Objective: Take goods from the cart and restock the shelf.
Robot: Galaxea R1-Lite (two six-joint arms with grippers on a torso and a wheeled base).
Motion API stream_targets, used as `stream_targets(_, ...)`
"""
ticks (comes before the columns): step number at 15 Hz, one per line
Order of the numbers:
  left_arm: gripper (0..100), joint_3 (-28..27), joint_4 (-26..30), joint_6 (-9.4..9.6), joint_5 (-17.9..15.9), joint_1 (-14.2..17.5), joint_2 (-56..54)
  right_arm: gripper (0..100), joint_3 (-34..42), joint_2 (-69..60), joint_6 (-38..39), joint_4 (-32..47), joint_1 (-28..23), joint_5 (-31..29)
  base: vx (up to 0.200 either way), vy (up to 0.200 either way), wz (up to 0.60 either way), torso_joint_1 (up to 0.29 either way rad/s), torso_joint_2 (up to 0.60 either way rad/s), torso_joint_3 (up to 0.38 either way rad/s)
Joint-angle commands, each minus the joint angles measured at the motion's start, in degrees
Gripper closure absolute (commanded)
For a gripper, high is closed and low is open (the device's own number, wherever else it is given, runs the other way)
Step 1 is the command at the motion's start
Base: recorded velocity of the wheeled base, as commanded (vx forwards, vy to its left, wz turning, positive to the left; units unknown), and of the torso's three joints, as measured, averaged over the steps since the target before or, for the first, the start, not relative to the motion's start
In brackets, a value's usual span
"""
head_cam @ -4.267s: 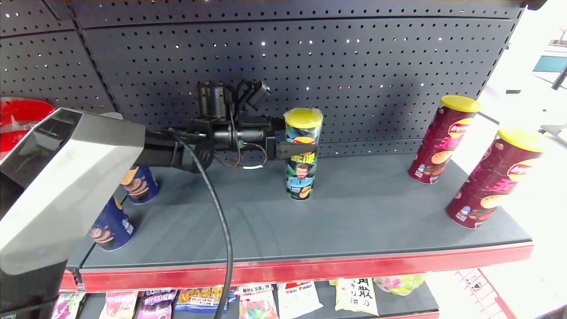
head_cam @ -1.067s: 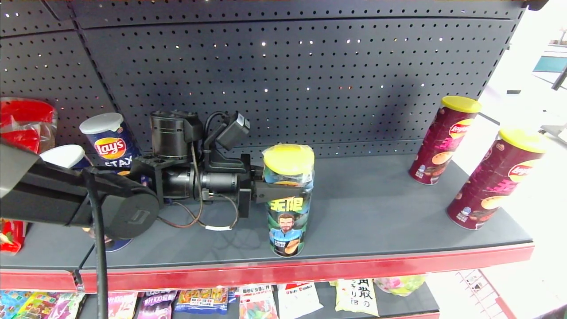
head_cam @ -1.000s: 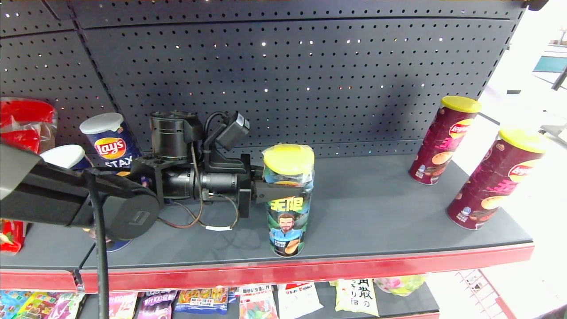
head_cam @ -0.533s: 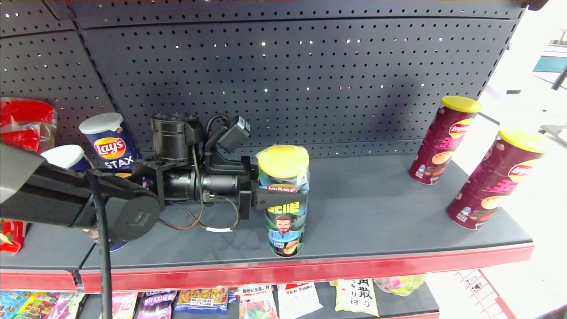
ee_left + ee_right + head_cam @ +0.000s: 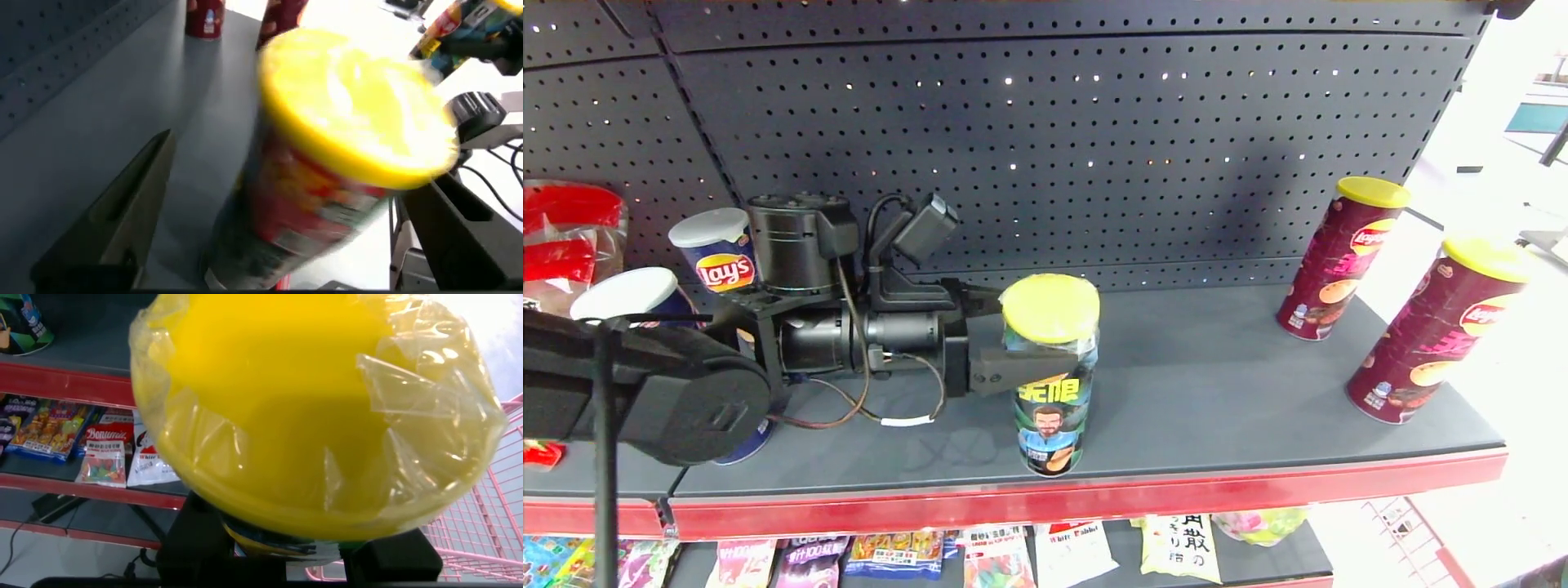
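Shelf [image 5: 1192, 392]: the chip can [image 5: 1049, 384] stands upright at the shelf's front edge, long axis vertical, yellow lid up. Left gripper [image 5: 1033, 331]: fingers spread wide on either side of the chip can. Right gripper [image 5: 294, 554], out in front of the shelf, clamps a wrapped can [image 5: 310, 400], lid towards the wrist camera and lower body hidden.

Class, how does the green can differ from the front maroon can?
The green can stands mid-front on the shelf; the front maroon can stands at its right end. The open left tool flanks the green can; the maroon can stands free. Both have yellow lids.
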Motion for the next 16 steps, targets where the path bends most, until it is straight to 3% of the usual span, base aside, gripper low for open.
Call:
stream_targets(1,0,0.27,0.02,-0.11,0.02,0.92,-3.19,100,-0.45,1.19,-0.08,-0.03,0.08,0.04,0.0,0.0,0.0,0.0,0.0,0.0)
stream_targets(5,0,0.0,-0.07,-1.6,0.02,1.18,-5.56,100,-0.71,1.37,-0.08,-0.03,0.08,-0.04,0.0,0.0,0.0,0.0,0.0,0.0)
stream_targets(8,0,-0.88,-0.25,-1.52,0.37,2.41,-6.88,100,-1.68,1.81,-0.08,-0.03,0.16,0.13,0.0,0.0,0.0,0.0,0.0,0.0)
stream_targets(9,0,-1.49,-0.25,-1.34,2.74,3.03,-7.41,100,-2.73,3.22,-0.16,-0.03,0.34,0.13,0.0,0.0,0.0,0.0,0.0,0.0)
stream_targets(10,0,-1.84,-0.25,-1.16,8.19,3.03,-8.2,100,-4.4,4.62,-0.16,-0.03,0.52,0.22,0.0,0.0,0.0,0.0,0.0,0.0)
stream_targets(11,0,-1.84,-0.07,-0.99,14.78,2.94,-9.08,100,-6.07,6.29,-0.25,-0.03,0.6,0.39,0.0,0.0,0.0,0.0,0.0,0.0)
stream_targets(12,0,-1.4,0.1,-1.16,24.36,1.79,-10.14,100,-8.8,9.02,-0.43,-0.03,0.78,1.27,0.0,0.0,0.0,0.0,0.0,0.0)
stream_targets(14,0,-0.17,0.02,-1.69,33.86,0.04,-11.72,100,-13.28,14.38,-0.78,-0.12,1.48,2.5,0.0,0.0,0.0,0.0,0.0,0.0)
stream_targets(16,0,3.17,4.76,-1.87,34.3,-0.05,-17.17,100,-19.7,22.29,-1.22,-0.12,4.38,3.56,0.0,0.0,0.0,0.0,0.0,0.0)
